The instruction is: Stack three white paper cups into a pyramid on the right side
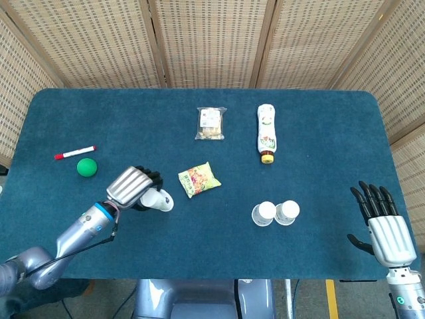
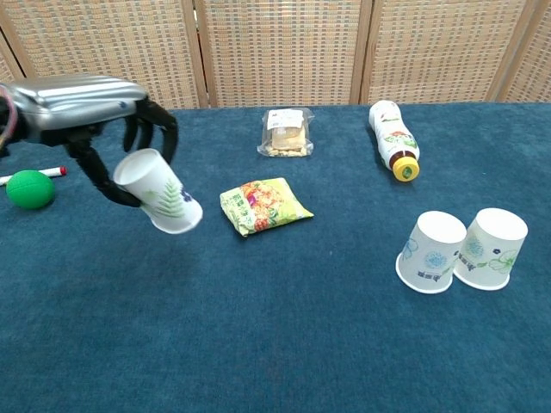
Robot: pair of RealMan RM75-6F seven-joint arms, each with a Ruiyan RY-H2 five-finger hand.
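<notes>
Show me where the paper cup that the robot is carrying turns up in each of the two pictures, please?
Head view: the carried cup is left of centre, gripped by the left hand, just left of the snack bag.
Chest view: the same cup is upper left, tilted, off the table.
Shared landmark: the yellow-green snack bag, just right of the cup in both views.

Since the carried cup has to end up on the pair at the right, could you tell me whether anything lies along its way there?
The left hand holds the tilted cup lifted off the table. The snack packet lies flat just beside it, toward the two cups, low enough to pass over. Beyond it only bare cloth shows.
</notes>
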